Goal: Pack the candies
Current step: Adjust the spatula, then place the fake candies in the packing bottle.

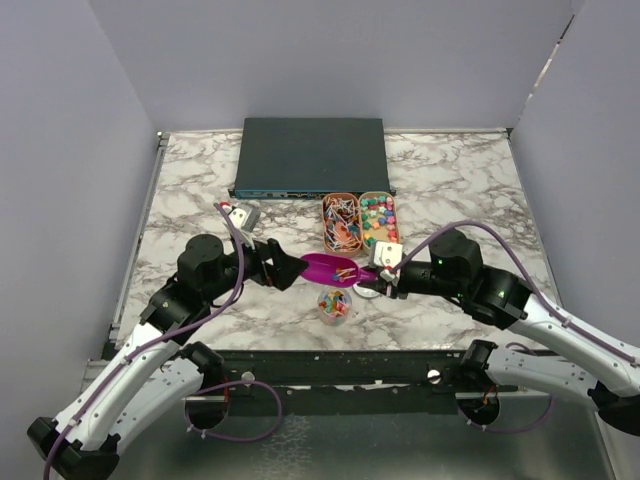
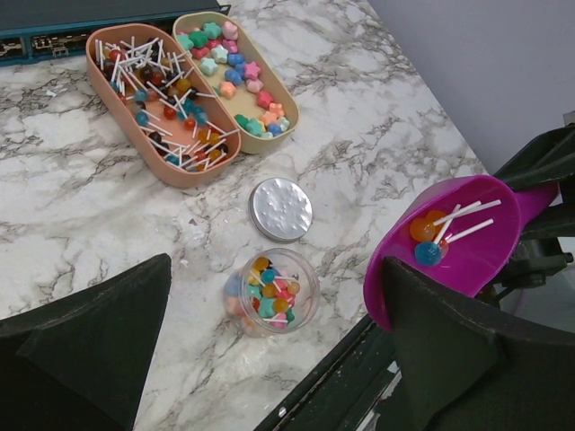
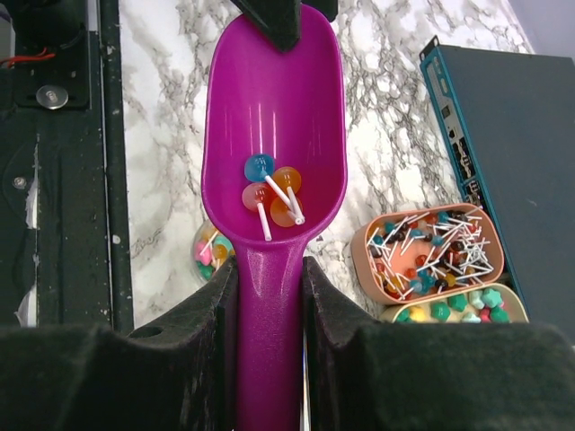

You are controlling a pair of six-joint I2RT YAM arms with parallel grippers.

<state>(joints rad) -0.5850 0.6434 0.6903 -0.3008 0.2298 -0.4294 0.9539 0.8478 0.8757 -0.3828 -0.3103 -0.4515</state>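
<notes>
**Scoop loaded, held above jar**

Holds purple scoop (image 3: 269,117) by its handle in right gripper (image 3: 268,296), jaws clamped tight on either side of the handle. Has in the bowl a few candies (image 3: 269,190): lollipops with blue, orange and red heads and white sticks, bunched at the handle end. Holds scoop clear of marble table (image 1: 470,200), open lip pointing toward the left arm.

Shows left gripper (image 1: 288,268) with jaws spread wide and nothing between them. Puts one black fingertip (image 3: 280,22) at the scoop's front lip in the right wrist view; touching or just short, cannot tell.

Finds small clear jar (image 2: 269,292) upright on the table, open at the top, well filled with mixed candies, some sticks visible. Sits partly under the scoop's edge as seen from the right wrist.

Finds silver lid (image 2: 281,208) lying flat on the table just beyond the jar, apart from it.

Notes two oval trays side by side further back. Peach tray (image 3: 362,265) heaped with lollipops. Beige tray (image 2: 262,148) loaded with star- and flower-shaped sweets in pink, blue, green and orange.

Notes dark teal box (image 1: 310,155) behind the trays, at the far edge of the table.
</notes>
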